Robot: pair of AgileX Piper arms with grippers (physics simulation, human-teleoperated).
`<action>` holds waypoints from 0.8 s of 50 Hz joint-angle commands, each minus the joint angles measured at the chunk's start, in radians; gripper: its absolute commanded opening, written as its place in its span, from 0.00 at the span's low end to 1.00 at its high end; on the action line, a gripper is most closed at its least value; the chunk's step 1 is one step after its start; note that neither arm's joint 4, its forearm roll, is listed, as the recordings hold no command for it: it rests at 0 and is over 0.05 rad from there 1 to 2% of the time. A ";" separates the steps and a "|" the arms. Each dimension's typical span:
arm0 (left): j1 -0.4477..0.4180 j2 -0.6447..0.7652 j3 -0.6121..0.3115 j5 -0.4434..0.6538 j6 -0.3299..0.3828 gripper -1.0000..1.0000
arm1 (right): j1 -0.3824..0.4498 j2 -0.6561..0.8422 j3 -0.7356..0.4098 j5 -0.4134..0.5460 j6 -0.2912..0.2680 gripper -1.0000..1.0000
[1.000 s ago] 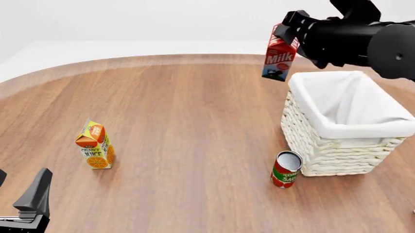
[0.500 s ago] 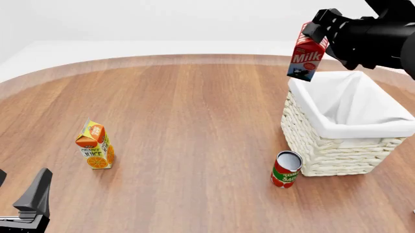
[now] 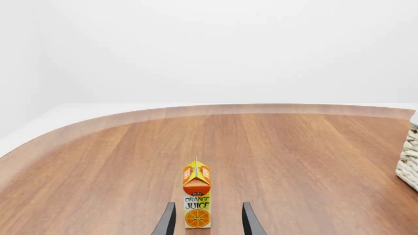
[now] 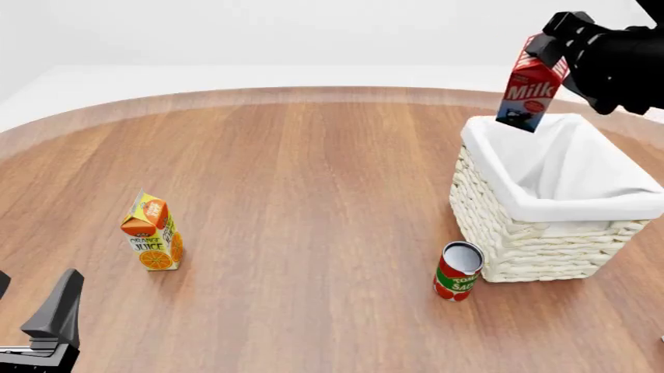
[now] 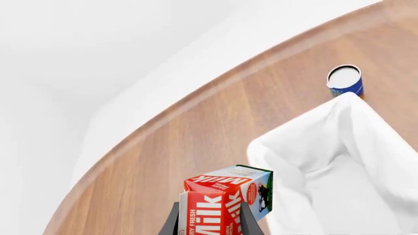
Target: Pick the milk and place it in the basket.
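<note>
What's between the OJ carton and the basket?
Front view: only bare table between the orange juice carton and the basket; the can stands nearer, just off that line.

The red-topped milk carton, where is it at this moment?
In the front view the red-topped milk carton hangs tilted in the right gripper, at the right, above the far rim of the white-lined wicker basket.

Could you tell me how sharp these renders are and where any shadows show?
Front view: sharp, evenly lit; soft faint shadows beside the orange juice carton and the can; the milk, held by the right gripper, hangs above the basket. Left wrist view: crisp, with a plain white backdrop. Right wrist view: the milk's print is readable and the table edge looks slightly soft.
</note>
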 commanded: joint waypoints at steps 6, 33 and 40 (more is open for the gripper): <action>0.000 0.000 0.000 0.000 0.000 1.00 | -0.038 -0.021 0.008 0.003 0.036 0.00; 0.000 0.000 0.000 0.000 0.000 1.00 | -0.129 -0.032 0.047 0.005 0.084 0.00; 0.000 0.000 0.000 0.000 0.000 1.00 | -0.134 -0.023 0.048 -0.003 0.095 0.00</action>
